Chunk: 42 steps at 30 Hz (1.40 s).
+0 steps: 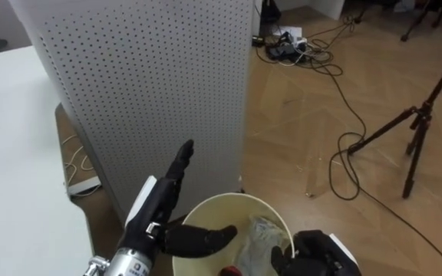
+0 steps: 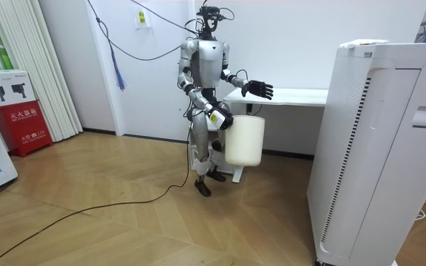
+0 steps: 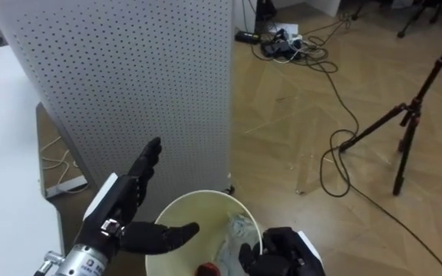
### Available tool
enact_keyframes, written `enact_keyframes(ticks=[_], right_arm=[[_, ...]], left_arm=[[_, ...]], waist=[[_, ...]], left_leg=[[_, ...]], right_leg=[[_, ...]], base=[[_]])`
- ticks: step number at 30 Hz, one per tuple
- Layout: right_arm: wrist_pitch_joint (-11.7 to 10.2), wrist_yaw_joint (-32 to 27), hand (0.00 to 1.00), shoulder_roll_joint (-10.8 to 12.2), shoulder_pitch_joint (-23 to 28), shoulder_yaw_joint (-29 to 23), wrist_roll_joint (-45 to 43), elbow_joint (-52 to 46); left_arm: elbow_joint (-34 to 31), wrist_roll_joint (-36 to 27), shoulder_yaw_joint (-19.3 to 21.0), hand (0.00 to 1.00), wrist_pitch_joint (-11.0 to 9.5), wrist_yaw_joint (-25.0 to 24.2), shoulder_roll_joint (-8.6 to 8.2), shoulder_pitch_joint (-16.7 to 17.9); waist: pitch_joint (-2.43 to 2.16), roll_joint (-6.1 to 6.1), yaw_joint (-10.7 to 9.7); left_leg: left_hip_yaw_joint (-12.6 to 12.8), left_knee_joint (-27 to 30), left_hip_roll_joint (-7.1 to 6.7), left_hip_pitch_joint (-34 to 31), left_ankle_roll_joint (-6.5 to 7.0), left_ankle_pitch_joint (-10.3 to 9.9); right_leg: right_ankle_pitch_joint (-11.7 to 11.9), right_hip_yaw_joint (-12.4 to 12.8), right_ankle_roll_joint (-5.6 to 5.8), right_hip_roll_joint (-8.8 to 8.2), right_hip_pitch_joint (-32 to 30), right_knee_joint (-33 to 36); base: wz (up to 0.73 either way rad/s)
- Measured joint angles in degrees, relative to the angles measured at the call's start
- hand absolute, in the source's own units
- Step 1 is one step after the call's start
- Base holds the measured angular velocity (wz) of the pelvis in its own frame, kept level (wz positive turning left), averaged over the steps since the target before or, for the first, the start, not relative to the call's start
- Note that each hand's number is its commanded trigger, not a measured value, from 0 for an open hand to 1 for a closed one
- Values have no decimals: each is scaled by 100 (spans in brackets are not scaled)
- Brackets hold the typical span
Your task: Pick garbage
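Robot at white counter (image 2: 294, 96): R hand (image 1: 313, 259) curled round rim of cream bin (image 1: 236, 197), L hand (image 1: 159, 205) flat-open, empty, just above.

Your unit had a silver torso and black joints; its left hand (image 1: 158, 202) was black-fingered with a white back plate.

Directly before me: round cream plastic bin (image 1: 232, 197), crumpled clear wrapper (image 1: 263, 234) in it; tall white perforated panel (image 1: 152, 84) behind; black tripod (image 1: 419, 115) right.
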Motion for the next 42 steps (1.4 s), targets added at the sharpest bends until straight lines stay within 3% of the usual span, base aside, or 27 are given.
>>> enact_keyframes(ticks=[11, 14, 16, 20, 21, 22, 24, 26, 27, 28, 30, 31, 32, 36, 37, 39, 41, 42], right_arm=[[-5, -116, 100, -92, 105, 1, 16, -373], [-15, -131, 100, -84, 237, 2, 15, -507], [-18, -119, 100, -69, 311, 2, 20, -506], [-26, -154, 100, -80, 406, -4, -1, -500], [-25, -172, 100, -81, 436, 1, 4, -495], [-24, -197, 100, -84, 472, 0, 10, -495], [-23, -196, 100, -107, 478, -2, 9, -472], [-23, -192, 100, -130, 479, 0, 15, -394], [-22, -199, 100, -131, 489, 11, 22, -349], [-22, -197, 100, -130, 554, 13, 19, -347], [-20, -206, 100, -141, 609, 11, 22, -349], [-17, -225, 100, -158, 621, 11, 24, -344], [-15, -247, 100, -159, 630, 15, 23, -346], [-16, -449, 100, -203, 626, 3, -5, -410], [-16, -456, 100, -214, 626, -3, -2, -447], [-16, -465, 100, -211, 624, -1, 3, -455], [-16, -526, 100, -202, 605, 4, 30, -462], [-16, -567, 100, -201, 600, 9, 34, -461]], left_arm=[[-12, 429, 33, 0, -92, 906, 54, 38], [-12, 470, 91, 0, -185, 1016, 53, 37], [-11, 576, 188, 0, -243, 1200, 41, 40], [-13, 622, 280, 0, -388, 1451, 61, 43], [-4, 625, 286, 0, -396, 1503, 50, 57], [0, 681, 286, 0, -400, 1549, 46, 58], [-1, 694, 293, 0, -451, 1665, 37, 57], [-1, 694, 315, 0, -515, 1762, 35, 58], [0, 699, 349, 0, -556, 1836, 39, 70], [0, 742, 398, 0, -595, 1899, 42, 82], [-2, 802, 431, 0, -659, 2011, 77, 88], [0, 832, 436, 0, -663, 2082, 98, 97], [-1, 859, 445, 0, -665, 2104, 114, 104], [-6, 978, 477, 0, -729, 2137, 154, 69], [-9, 1064, 477, 0, -732, 2176, 184, 66], [-42, 1146, 472, 0, -733, 2205, 194, 45], [-46, 1311, 469, 0, -743, 2293, 215, -110], [-49, 1358, 468, 0, -752, 2361, 219, -202]], waist=[[10, -19, -62], [21, -37, 28], [56, -73, 68], [76, -33, 78], [88, -23, 106], [99, -39, 181], [100, -44, 209], [95, -51, 328], [92, -59, 385], [58, -85, 379], [-6, -152, 380], [-2, -177, 421], [-4, -205, 462], [9, -238, 466], [8, -238, 487], [11, -234, 477], [46, -287, 506], [66, -273, 503]], left_leg=[[-20, -50, 29, 190, -3, 1], [-25, 123, 81, 189, -96, -57], [1, 714, 167, 49, -197, -155], [-105, 2158, 360, -587, -227, -147], [-325, 2451, 317, -842, -249, -150], [-454, 2292, 200, -1048, -206, -201], [-649, 1783, 53, -1465, -260, -148], [-917, 805, -93, -1716, -327, 205], [-1072, 269, -112, -1770, -305, 612], [-1179, 24, -175, -1749, -273, 1008], [-1178, 9, -264, -1686, -118, 1328], [-1149, 77, -310, -1628, 20, 1492], [-1116, 115, -350, -1614, 47, 1452], [-999, 696, -584, -1649, 212, 817], [-943, 877, -635, -1654, 271, 616], [-874, 1058, -698, -1570, 360, 367], [-747, 1232, -762, -1458, 455, 135], [-745, 1349, -794, -1362, 522, -34]], right_leg=[[2, 51, -3, 59, 191, -67], [-10, 65, -22, 107, 185, -46], [-68, 0, -93, 117, 272, -11], [-174, 174, -194, 229, 346, 92], [-215, 315, -217, 267, 359, 151], [-238, 441, -225, 261, 347, 198], [-291, 501, -235, 256, 347, 197], [-371, 603, -232, 258, 358, 247], [-462, 695, -183, 274, 372, 349], [-591, 728, -119, 265, 378, 436], [-716, 768, -23, 208, 422, 424], [-750, 773, 34, 155, 509, 355], [-769, 725, 68, 100, 541, 327], [-1006, 620, 320, -233, 760, 400], [-1099, 526, 430, -333, 746, 669], [-1147, 511, 508, -469, 610, 1355], [-1039, 475, 644, -647, 280, 2368], [-791, 405, 690, -708, 113, 2930]], base=[[-3], [-18], [-21], [-13], [-28], [-30], [-32], [-48], [-46], [-30], [-16], [-32], [-28], [-8], [-13], [-2], [8], [10]])
